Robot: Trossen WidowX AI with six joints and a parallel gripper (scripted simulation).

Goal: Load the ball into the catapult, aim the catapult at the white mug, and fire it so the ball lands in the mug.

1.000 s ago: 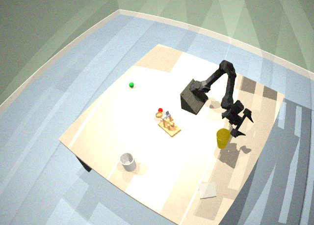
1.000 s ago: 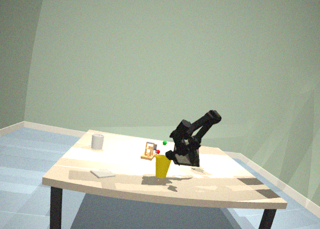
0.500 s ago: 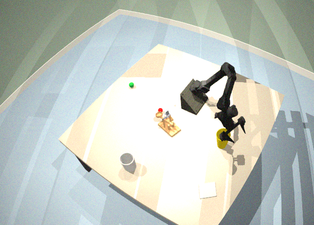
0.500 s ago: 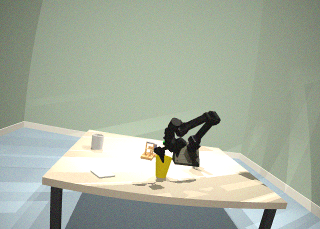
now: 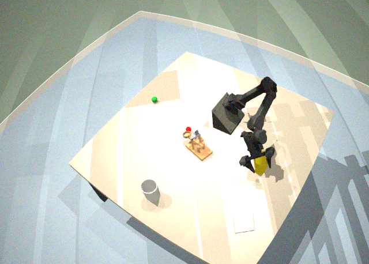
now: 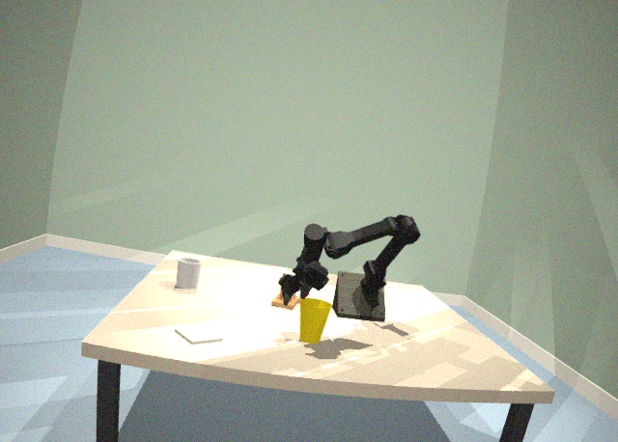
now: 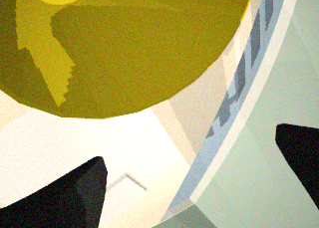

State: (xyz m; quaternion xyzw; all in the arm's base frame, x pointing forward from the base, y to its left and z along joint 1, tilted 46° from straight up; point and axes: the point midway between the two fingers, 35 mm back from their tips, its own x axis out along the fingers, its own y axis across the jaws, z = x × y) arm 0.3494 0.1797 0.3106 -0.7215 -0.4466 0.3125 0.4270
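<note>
The red ball (image 5: 188, 128) lies just behind the wooden catapult's bowl in the top view; the bowl looks empty. The catapult (image 5: 205, 153) stands mid-table and is partly hidden by the arm in the exterior view. A green ball (image 5: 154, 99) lies near the far left edge. The white mug (image 5: 150, 189) (image 6: 187, 273) stands upright, well apart from the catapult. My gripper (image 5: 262, 169) (image 6: 294, 300) (image 7: 194, 151) is open and empty, pointing down near the yellow cup, away from both balls. No ball shows in the wrist view.
The upright yellow cup (image 5: 260, 166) (image 6: 314, 322) (image 7: 150, 79) is close to my fingers; whether they touch it I cannot tell. A flat white square (image 5: 244, 223) (image 6: 197, 334) (image 7: 125, 193) lies near the table's edge. The dark arm base (image 5: 221, 123) (image 6: 347, 300) stands beyond the catapult.
</note>
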